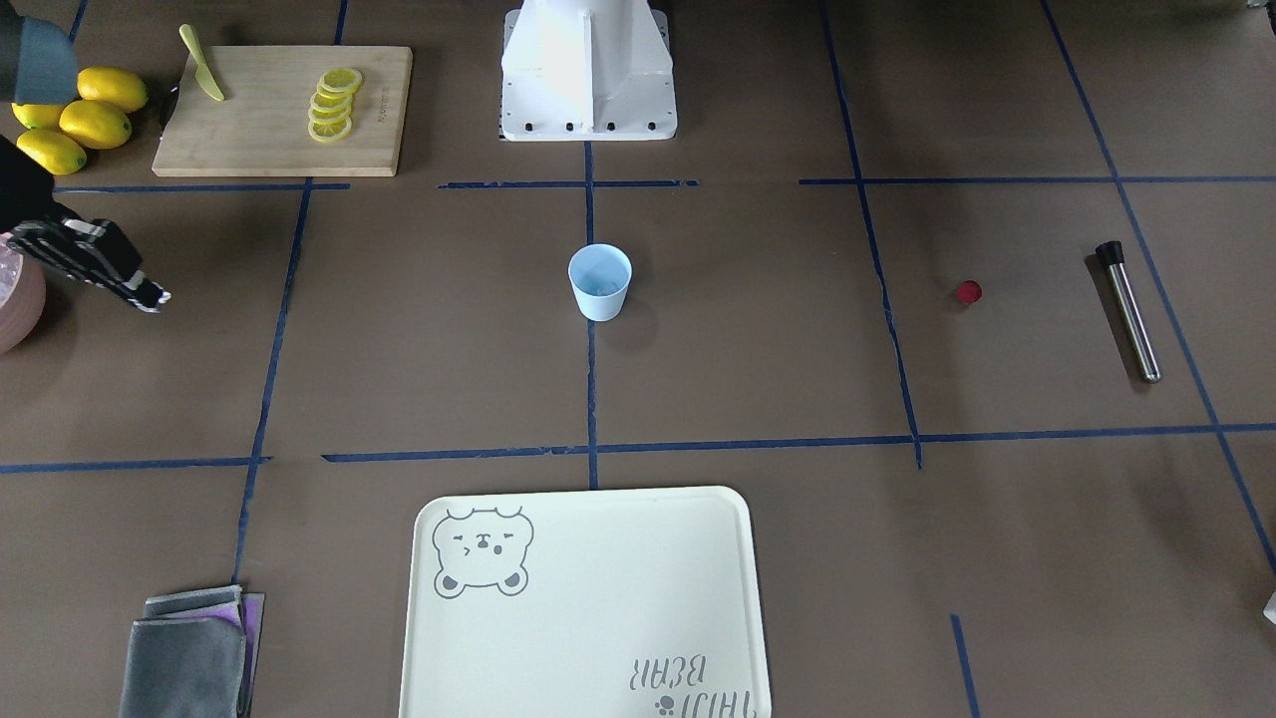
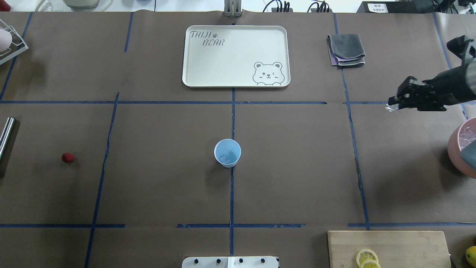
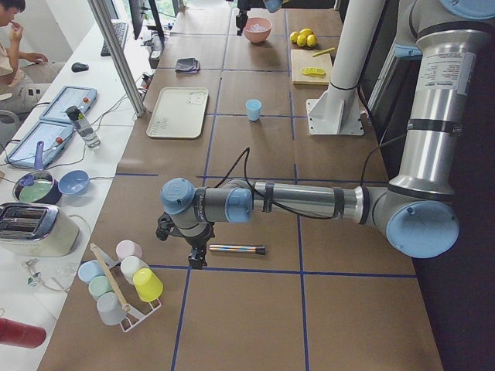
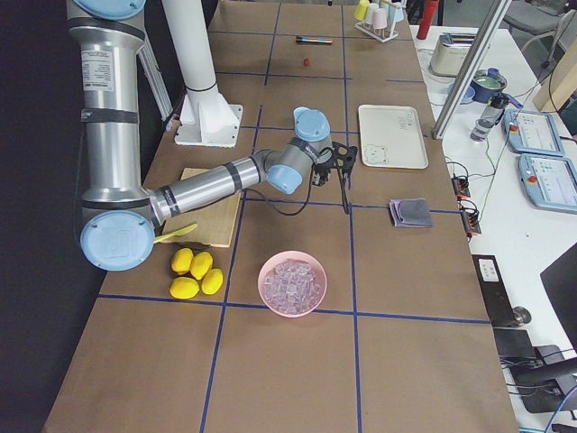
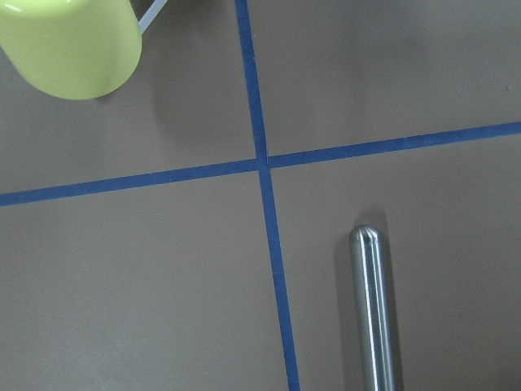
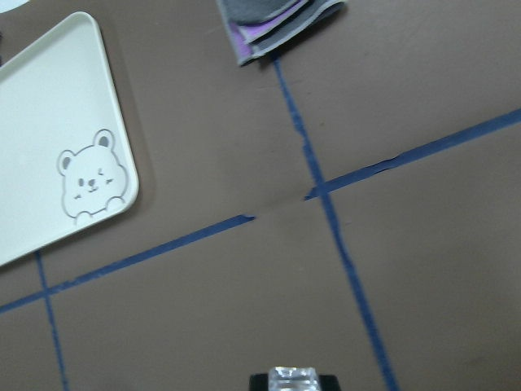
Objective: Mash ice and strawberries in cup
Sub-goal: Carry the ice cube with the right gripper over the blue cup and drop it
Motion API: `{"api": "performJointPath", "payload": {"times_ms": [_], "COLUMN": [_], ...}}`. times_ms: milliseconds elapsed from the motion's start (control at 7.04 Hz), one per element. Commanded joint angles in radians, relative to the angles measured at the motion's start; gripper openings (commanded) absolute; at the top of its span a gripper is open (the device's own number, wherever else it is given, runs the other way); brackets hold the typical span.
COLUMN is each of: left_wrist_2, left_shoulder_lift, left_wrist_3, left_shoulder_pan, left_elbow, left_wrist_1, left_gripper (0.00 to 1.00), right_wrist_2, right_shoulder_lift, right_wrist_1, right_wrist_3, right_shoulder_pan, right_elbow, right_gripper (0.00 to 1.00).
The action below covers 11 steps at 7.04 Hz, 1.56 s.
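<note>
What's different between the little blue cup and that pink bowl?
The cup is pale blue, small and narrow; the pink bowl is much wider and shallower. The bowl is heaped with ice; the cup seems to hold only a lump or so. The cup stands mid-table, the bowl at the table's end beside the lemons. Both stand upright and open-topped.

Right arm reaching out level from side, hand pointing mostly downward. Black two-finger right hand (image 2: 392, 106) held above surface, fingertips clamped on small clear glassy ice lump (image 6: 295, 378). Left arm stretched forward, forearm level. Left hand (image 3: 196, 256) pointing straight down, fingers wide open.
</note>
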Motion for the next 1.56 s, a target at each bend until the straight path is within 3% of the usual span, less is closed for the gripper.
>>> {"api": "performJointPath", "payload": {"times_ms": [0, 426, 568, 853, 995, 1137, 1279, 1421], "left_wrist_2": [0.0, 0.0, 0.0, 0.0, 0.0, 0.0, 0.0, -0.002], "left_shoulder_lift": [-0.001, -0.001, -0.001, 0.001, 0.001, 0.001, 0.001, -0.001], "left_wrist_3": [0.001, 0.003, 0.001, 0.001, 0.001, 0.001, 0.001, 0.001], "left_shoulder_pan": [0.0, 0.0, 0.0, 0.0, 0.0, 0.0, 0.0, 0.0], "left_elbow": [0.0, 0.0, 0.0, 0.001, 0.001, 0.001, 0.001, 0.001], "left_wrist_1": [0.0, 0.0, 0.0, 0.0, 0.0, 0.0, 0.0, 0.0], "left_gripper": [1.0, 1.0, 1.0, 1.0, 1.0, 1.0, 1.0, 1.0], "right_wrist_2": [-0.18, -0.608, -0.684, -0.729, -0.731, -0.731, -0.731, -0.729], "right_shoulder_lift": [0.154, 0.341, 0.413, 0.539, 0.543, 0.534, 0.534, 0.532], "right_wrist_1": [0.005, -0.033, -0.094, -0.108, -0.108, -0.108, -0.11, -0.111], "right_wrist_3": [0.312, 0.496, 0.499, 0.548, 0.55, 0.548, 0.548, 0.548], "right_shoulder_pan": [-0.21, -0.589, -0.645, -0.664, -0.664, -0.664, -0.664, -0.662], "right_elbow": [0.001, -0.028, -0.051, -0.172, -0.177, -0.174, -0.176, -0.174], "right_gripper": [0.0, 0.01, 0.01, 0.02, 0.03, 0.11, 0.36, 0.49]}}
